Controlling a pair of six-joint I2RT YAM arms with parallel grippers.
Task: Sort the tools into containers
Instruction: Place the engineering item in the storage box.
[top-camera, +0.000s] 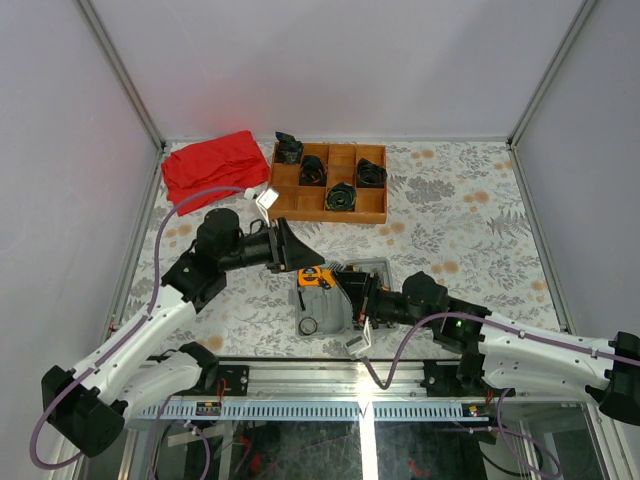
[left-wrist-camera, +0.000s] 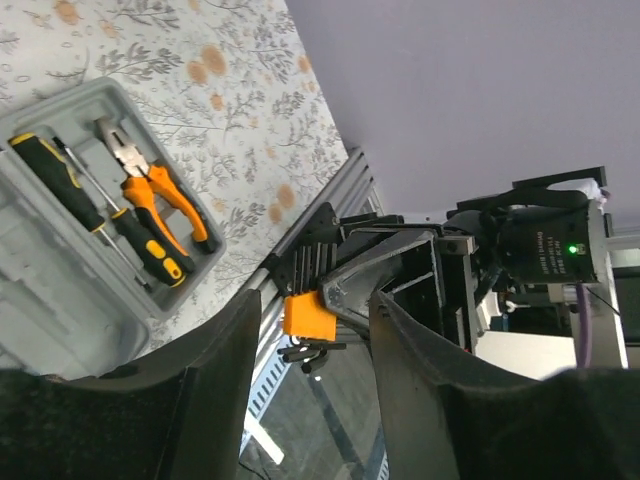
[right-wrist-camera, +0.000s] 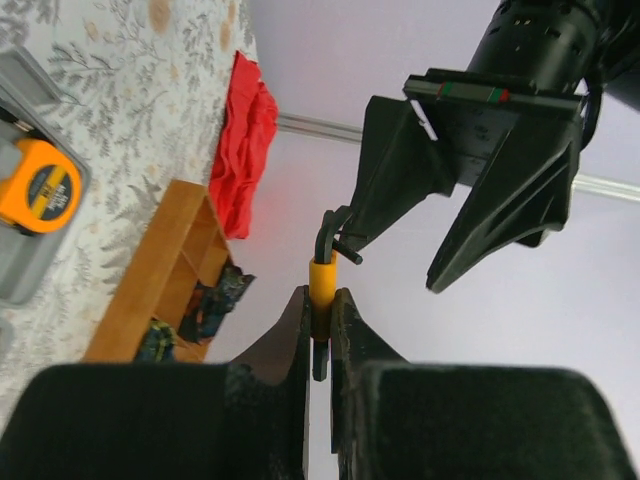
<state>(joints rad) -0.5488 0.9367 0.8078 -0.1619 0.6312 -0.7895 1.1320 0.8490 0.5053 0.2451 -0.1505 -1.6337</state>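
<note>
Open grey case (top-camera: 330, 310) lay mid-table. The right wrist view showed the left gripper (right-wrist-camera: 392, 265) spread and empty, facing the right gripper (right-wrist-camera: 319, 312), clamped on a small yellow piece (right-wrist-camera: 320, 275), perhaps a key holder, in mid-air. Only the left wrist view showed pliers (left-wrist-camera: 150, 195) and screwdrivers (left-wrist-camera: 60, 180) in the case.

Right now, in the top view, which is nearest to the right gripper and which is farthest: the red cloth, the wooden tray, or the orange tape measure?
From the right gripper:
1. orange tape measure, just left, in the grey case
2. wooden tray, farther back
3. red cloth, back left corner
</note>
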